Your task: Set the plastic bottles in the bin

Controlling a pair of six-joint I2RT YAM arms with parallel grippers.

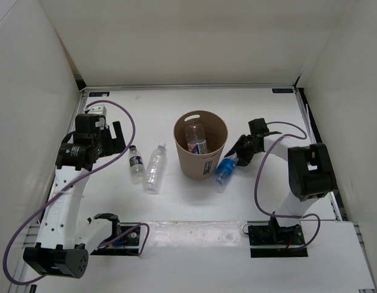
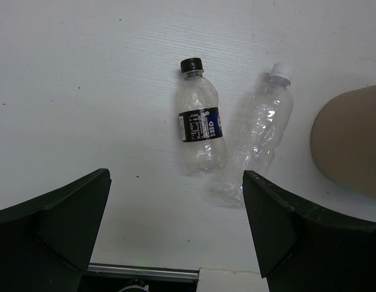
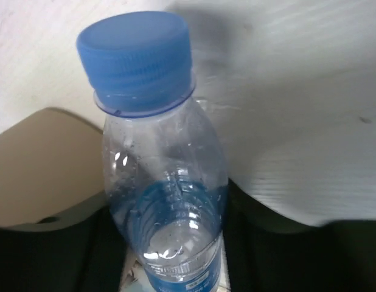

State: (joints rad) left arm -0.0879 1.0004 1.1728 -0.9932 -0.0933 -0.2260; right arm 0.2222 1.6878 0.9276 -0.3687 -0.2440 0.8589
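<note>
one bin (image 1: pixel 204 168) at centre, four bottles: labelled bottle (image 1: pixel 195 139) inside; dark-labelled bottle (image 1: pixel 136 163) and plain bottle (image 1: pixel 155 167) lie left, caps toward far edge; right gripper (image 1: pixel 237 157) clamps blue-capped bottle (image 1: pixel 225 170), cap toward far edge; left gripper (image 1: pixel 118 139) gapes empty.

The white table (image 1: pixel 176 204) carries the upright bin (image 1: pixel 201 162), with the dark-labelled bottle (image 1: pixel 136 163) and the plain clear bottle (image 1: pixel 155 168) lying side by side to its left.

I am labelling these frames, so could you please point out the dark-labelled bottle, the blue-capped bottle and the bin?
dark-labelled bottle (image 2: pixel 201 125): left wrist view, on its label.
blue-capped bottle (image 3: pixel 167 182): right wrist view, on its clear body.
bin (image 1: pixel 194 166): top external view, on its outer wall.
</note>
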